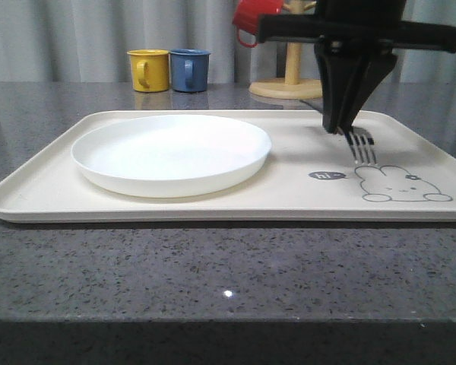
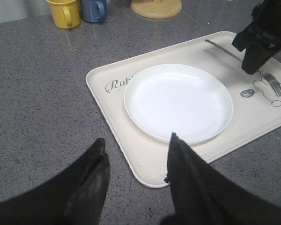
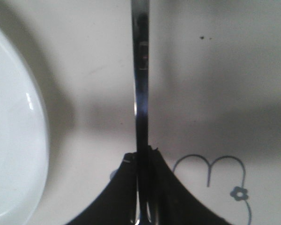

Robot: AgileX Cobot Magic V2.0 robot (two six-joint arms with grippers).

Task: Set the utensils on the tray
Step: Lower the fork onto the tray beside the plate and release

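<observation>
The fork [image 1: 362, 144] is held above the tray [image 1: 53, 182] just right of the white plate [image 1: 171, 154], its tines over the rabbit drawing [image 1: 399, 185] beside a small "hi" bubble; the right gripper [image 1: 342, 128] is pinched on its handle (neck hidden between the fingers). The script "Rab…" is cut off by the plate. The left gripper [image 2: 136, 161] hangs spread over the countertop [image 2: 37, 93] — yellow mug [image 1: 149, 70] and blue mug [image 1: 189, 70] behind.

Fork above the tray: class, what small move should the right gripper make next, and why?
Probably open the jaws and let go. The right gripper is shut on the fork, which is still held above the tray right of the white plate, tines by the rabbit drawing.
</observation>
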